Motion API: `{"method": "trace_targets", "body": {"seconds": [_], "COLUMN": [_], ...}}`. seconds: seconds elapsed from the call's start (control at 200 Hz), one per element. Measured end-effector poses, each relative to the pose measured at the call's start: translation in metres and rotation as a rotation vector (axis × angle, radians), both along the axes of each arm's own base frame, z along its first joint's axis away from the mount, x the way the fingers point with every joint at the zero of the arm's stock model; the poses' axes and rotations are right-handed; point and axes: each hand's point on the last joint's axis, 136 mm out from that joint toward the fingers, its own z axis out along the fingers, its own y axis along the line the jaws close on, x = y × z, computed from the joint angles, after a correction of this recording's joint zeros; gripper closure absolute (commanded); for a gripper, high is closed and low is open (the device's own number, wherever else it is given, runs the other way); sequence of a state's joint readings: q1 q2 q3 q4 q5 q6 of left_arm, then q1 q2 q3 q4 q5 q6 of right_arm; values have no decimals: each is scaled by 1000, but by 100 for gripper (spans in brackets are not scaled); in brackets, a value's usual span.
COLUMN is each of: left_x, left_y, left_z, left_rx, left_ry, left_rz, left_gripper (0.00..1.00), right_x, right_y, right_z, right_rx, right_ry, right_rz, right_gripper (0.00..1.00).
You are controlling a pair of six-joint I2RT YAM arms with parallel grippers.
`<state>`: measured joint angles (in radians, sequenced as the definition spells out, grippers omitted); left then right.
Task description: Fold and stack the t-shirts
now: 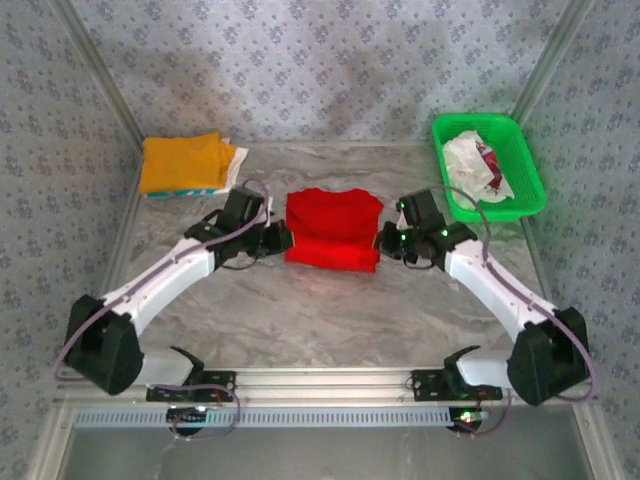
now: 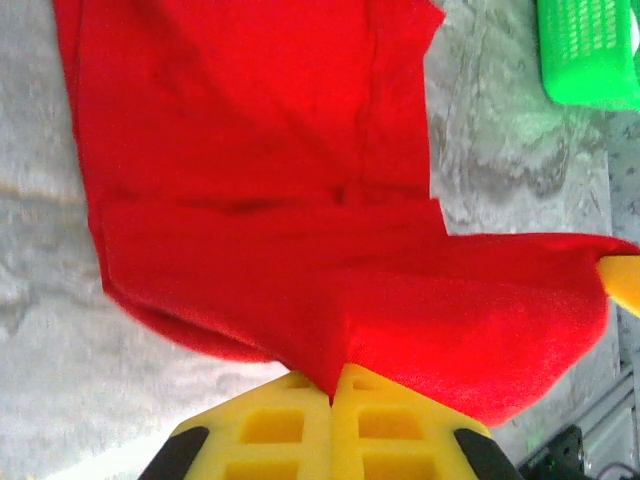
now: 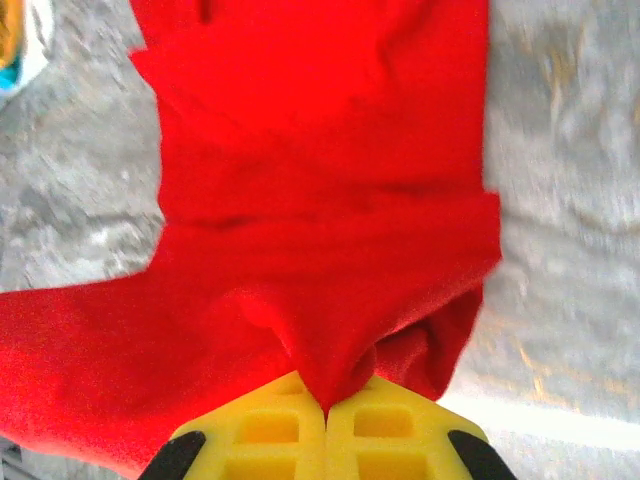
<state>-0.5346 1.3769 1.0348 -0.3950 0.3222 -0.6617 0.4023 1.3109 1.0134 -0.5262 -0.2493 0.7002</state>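
Now: I am mid-fold on the red tee [image 1: 333,228], which lies on the tabletop [image 1: 330,320] between my left gripper [image 2: 332,388] and my right gripper [image 3: 325,398].
Left grip: clenched on a pinch of the tee's edge, with the cloth bunched right at the jaws.
Right grip: clenched on the opposite edge, with a fold of red drawn in between the jaws.
Tee shape: partly folded, one layer over another, with loose cloth sagging beside each gripper.
Doing it well: I should lift both sides evenly, carry the edge across in one line and lay it flush. Then I should release both together so no corner drags.
Risk: an uneven pull would skew the crease, I judge.
Stack: orange tee [image 1: 182,160] on top, beyond and outward of my left gripper.
Basket [image 1: 495,212]: beyond my right gripper, with a white tee [image 1: 470,160] inside.
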Motion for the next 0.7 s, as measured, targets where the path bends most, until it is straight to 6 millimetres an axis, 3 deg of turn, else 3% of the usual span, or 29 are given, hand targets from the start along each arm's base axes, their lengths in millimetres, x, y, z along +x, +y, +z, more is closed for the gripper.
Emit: {"method": "trace_targets", "body": {"seconds": [0.1,0.245,0.535,0.565,0.64,0.7], "left_x": [28,64,145,155,180,201], "left_y": [-1,-1,-8,-9,-9,-6], "left_z": [-5,-13,3,3,-1,-6], "left_rx": [6,30,39,41,61,92], "left_ry": [-7,-13,-107,-113,-132,-136], "left_rz": [9,15,12,12,13,25], "left_gripper": [100,100,100,100,53,37], "right_x": [32,71,141,150,171,192], "right_y": [-1,-5,-6,-6,-5,-3], "right_z": [11,9,-7,-7,-4,0], "right_rx": [-15,-35,-42,-42,-33,-22], "right_ry": [-41,-55,-60,-66,-82,-96], "right_rz": [1,2,-8,-10,-17,-21], "right_gripper": [100,100,100,95,61,48]}}
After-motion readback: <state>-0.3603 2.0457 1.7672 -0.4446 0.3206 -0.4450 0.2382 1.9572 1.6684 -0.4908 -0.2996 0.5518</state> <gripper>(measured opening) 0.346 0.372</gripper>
